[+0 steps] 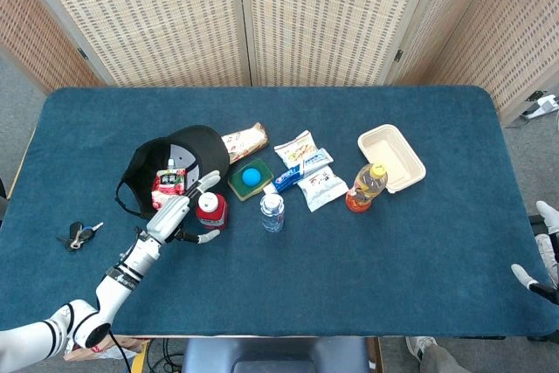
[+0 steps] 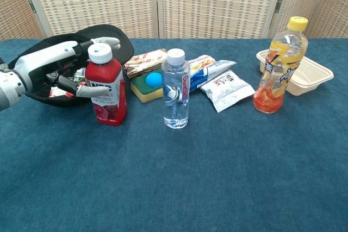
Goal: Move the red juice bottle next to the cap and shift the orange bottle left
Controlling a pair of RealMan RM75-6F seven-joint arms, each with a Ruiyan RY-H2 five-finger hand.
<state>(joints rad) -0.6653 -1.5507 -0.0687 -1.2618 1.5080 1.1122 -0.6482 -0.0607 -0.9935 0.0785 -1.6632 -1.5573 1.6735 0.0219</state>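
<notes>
The red juice bottle (image 2: 107, 86) stands upright on the blue counter (image 1: 349, 251), just at the 5 o'clock edge of the black cap (image 1: 188, 156) in the head view. The left robot hand (image 2: 65, 71) sits at the bottle's 9 o'clock in the chest view, its fingers (image 2: 89, 91) spread apart: one reaches over near the white lid, another lies across the label's lower left. Whether they touch the bottle or clear it slightly is hard to tell; the robot hand does not close around it. In the head view the same robot hand (image 1: 179, 214) lies at the bottle's (image 1: 210, 210) 8 o'clock, with the arm trailing off toward 7 o'clock.

The orange bottle (image 2: 279, 66) stands upright well to the 3 o'clock side, touching or just beside the white tray (image 2: 312, 74). Between the two bottles stands a clear water bottle (image 2: 176, 89), with snack packets (image 2: 225, 88) and a green sponge (image 2: 149, 86) behind it. Keys (image 1: 77, 234) lie near the counter's left edge. The right robot hand is out of sight in the chest view but shows at the right edge of the head view.
</notes>
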